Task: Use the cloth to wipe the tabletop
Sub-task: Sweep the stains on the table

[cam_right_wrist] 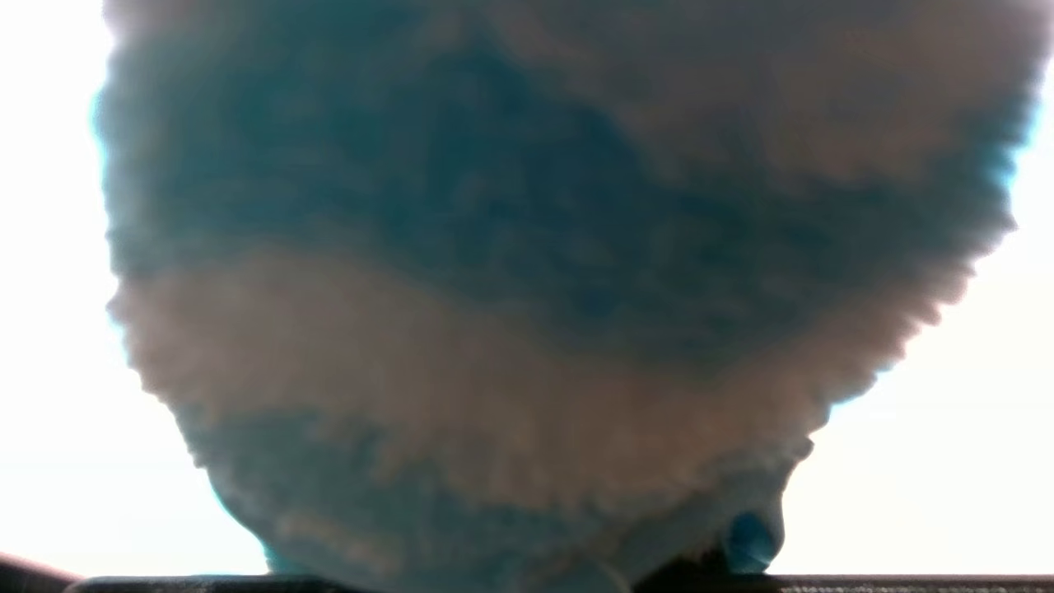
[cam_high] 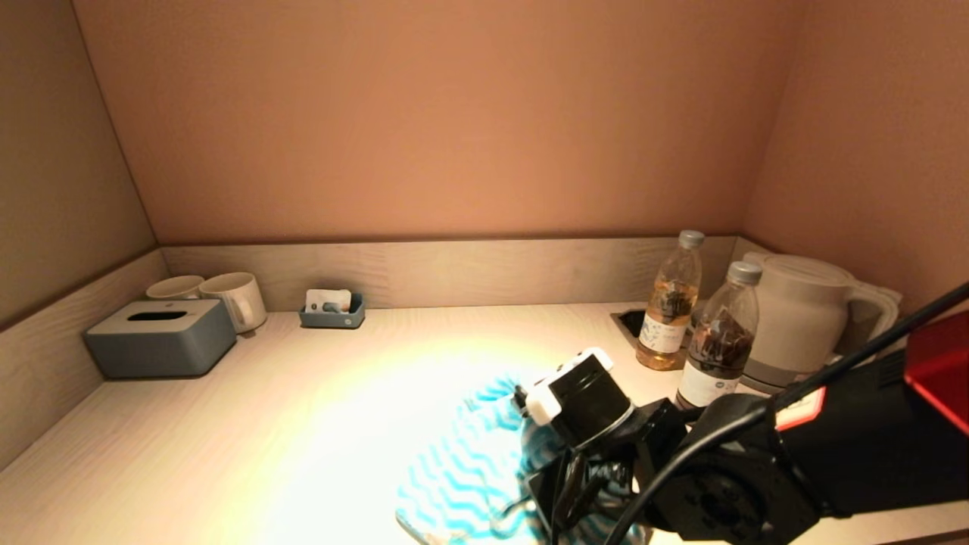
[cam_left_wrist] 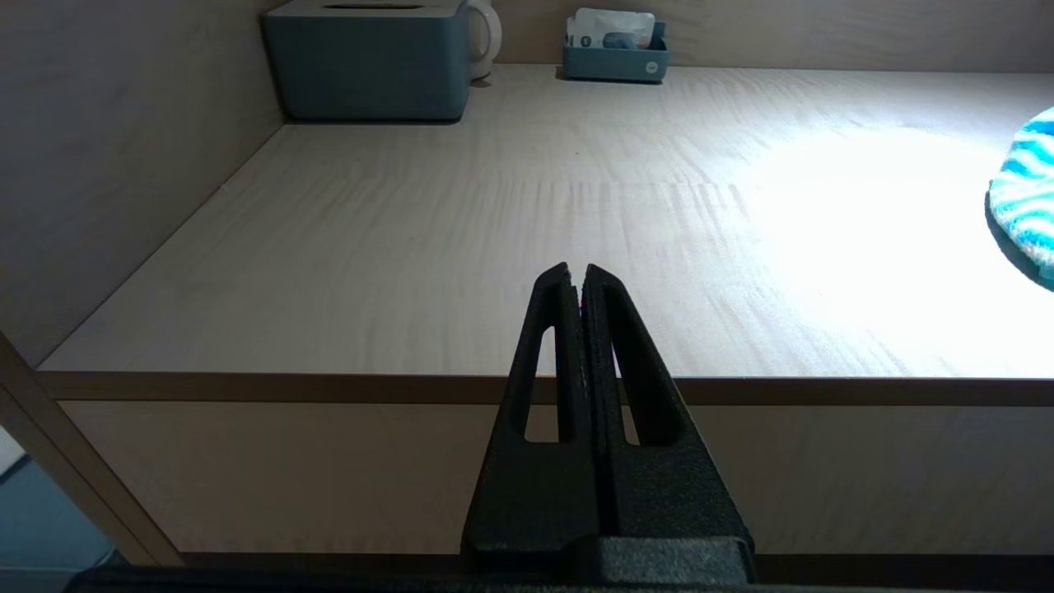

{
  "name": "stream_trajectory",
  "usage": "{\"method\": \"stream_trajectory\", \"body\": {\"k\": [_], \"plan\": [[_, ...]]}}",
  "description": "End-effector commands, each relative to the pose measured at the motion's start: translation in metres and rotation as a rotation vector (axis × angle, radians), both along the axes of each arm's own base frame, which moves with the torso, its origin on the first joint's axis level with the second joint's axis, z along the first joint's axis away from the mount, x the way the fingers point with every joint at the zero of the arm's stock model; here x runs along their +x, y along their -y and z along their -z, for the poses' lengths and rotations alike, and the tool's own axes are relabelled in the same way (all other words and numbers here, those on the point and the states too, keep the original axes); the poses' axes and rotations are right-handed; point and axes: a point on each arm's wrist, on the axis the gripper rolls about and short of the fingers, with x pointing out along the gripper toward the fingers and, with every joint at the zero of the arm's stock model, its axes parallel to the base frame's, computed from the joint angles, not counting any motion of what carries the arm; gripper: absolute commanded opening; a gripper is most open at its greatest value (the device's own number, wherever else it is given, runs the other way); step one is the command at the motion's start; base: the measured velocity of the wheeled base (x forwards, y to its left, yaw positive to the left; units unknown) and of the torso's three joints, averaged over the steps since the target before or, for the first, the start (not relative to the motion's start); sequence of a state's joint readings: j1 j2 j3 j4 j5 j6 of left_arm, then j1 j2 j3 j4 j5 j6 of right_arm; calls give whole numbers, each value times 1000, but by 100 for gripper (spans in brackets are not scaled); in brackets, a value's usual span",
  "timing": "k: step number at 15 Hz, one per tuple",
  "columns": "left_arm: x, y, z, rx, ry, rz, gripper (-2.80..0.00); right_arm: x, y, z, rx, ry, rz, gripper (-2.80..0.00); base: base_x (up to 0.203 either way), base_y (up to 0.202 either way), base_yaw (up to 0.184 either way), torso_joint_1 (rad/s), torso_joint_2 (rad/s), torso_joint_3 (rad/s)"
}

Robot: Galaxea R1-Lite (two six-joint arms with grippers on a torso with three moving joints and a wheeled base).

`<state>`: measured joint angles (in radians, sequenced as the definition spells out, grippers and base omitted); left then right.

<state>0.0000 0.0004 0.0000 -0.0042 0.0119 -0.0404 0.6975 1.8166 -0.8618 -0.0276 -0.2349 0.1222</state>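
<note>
A: Item one, the cloth?
B: Cloth [cam_high: 469,469], blue and white wavy stripes, lying on the tabletop [cam_high: 303,424] at the near right of the lit patch. In the right wrist view it [cam_right_wrist: 527,313] fills nearly the whole frame, bunched right against the camera. In the left wrist view only its edge [cam_left_wrist: 1025,189] shows, at the far side of the bright area.

A: Right gripper?
B: Right gripper [cam_high: 564,484] is down over the cloth's right side, wrist and cables above it. Fingers clasp the cloth.

A: Left gripper?
B: Left gripper [cam_left_wrist: 576,276], fingers pressed together with nothing between them, hanging off the table's front edge, well apart from the cloth.

A: Surrounding stock?
B: Two capped bottles [cam_high: 670,303] [cam_high: 719,341] at right rear, the nearer one beside the robot arm. White kettle [cam_high: 802,318] behind them in the right corner. Grey tissue box [cam_high: 160,337] at left rear, two white mugs [cam_high: 235,299] just behind it. Small blue tray [cam_high: 331,312] with sachets against the back ledge.
</note>
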Motion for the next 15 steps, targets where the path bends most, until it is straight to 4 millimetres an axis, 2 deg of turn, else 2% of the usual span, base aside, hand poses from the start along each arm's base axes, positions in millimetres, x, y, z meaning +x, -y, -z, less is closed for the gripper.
{"method": "stream_trajectory", "body": {"k": [1, 3, 5, 7, 8, 9, 11, 13, 15], "plan": [[0, 0, 0, -1, 1, 0, -280, 27, 20, -9, 7, 53, 53, -280, 0, 0, 0, 0, 0, 0], [0, 0, 0, -1, 1, 0, -280, 79, 26, 0, 8, 69, 117, -280, 0, 0, 0, 0, 0, 0], [0, 0, 0, -1, 1, 0, -280, 120, 18, 12, 14, 91, 139, -280, 0, 0, 0, 0, 0, 0], [0, 0, 0, -1, 1, 0, -280, 150, 3, 24, 23, 114, 139, -280, 0, 0, 0, 0, 0, 0], [0, 0, 0, -1, 1, 0, -280, 158, -10, 29, 27, 120, 124, -280, 0, 0, 0, 0, 0, 0], [0, 0, 0, -1, 1, 0, -280, 158, -32, 35, 29, 121, 95, -280, 0, 0, 0, 0, 0, 0], [0, 0, 0, -1, 1, 0, -280, 144, -70, 42, 35, 123, 40, -280, 0, 0, 0, 0, 0, 0], [0, 0, 0, -1, 1, -1, -280, 128, -94, 39, 51, 127, -8, -280, 0, 0, 0, 0, 0, 0], [0, 0, 0, -1, 1, 0, -280, 101, -114, 25, 79, 134, -56, -280, 0, 0, 0, 0, 0, 0]]}}
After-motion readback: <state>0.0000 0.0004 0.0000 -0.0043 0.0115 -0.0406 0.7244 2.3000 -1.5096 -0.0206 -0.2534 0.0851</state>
